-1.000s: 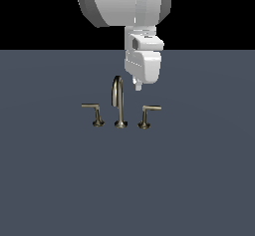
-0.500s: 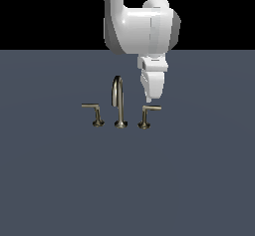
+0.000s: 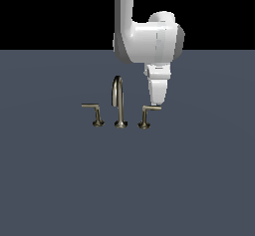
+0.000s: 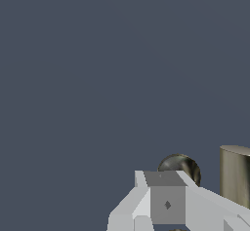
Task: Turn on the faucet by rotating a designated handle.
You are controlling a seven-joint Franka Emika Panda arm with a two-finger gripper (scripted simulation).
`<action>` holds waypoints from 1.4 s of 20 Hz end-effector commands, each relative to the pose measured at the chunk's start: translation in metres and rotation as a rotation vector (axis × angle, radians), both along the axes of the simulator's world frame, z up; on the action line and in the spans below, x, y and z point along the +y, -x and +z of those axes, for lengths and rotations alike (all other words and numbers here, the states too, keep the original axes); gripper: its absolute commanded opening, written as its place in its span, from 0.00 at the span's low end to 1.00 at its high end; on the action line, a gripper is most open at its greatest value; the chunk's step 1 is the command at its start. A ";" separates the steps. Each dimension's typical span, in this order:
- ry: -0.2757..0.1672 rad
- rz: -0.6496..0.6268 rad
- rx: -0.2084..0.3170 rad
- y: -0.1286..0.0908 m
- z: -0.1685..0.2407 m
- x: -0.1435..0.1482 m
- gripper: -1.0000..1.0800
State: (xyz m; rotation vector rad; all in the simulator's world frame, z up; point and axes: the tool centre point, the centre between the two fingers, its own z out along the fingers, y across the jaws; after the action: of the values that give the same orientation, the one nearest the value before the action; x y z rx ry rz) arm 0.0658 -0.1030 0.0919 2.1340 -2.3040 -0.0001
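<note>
handle (image 3: pixel 149 109): on desk (image 3: pixel 199 180), exterior view's right of faucet (image 3: pixel 118 103) spout | bar runs rightward, tip just under tool (image 3: pixel 157 102) | tool spread: cannot tell

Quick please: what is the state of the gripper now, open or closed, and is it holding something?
Gripper: cannot be told if open or closed; its tip is at the end of the handle bar, no grasp visible.
</note>
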 end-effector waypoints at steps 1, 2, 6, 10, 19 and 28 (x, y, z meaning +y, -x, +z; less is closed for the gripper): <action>0.000 -0.007 -0.001 -0.001 -0.001 -0.001 0.00; 0.000 -0.007 -0.001 -0.001 -0.001 -0.001 0.00; 0.000 -0.007 0.000 0.002 -0.001 -0.003 0.00; 0.000 -0.007 0.000 0.014 -0.001 -0.008 0.00; -0.002 0.000 -0.011 0.028 -0.001 -0.011 0.00; -0.001 -0.004 -0.005 0.057 -0.001 -0.006 0.00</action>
State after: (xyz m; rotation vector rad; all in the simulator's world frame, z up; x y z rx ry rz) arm 0.0207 -0.1120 0.0910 2.1387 -2.3197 0.0249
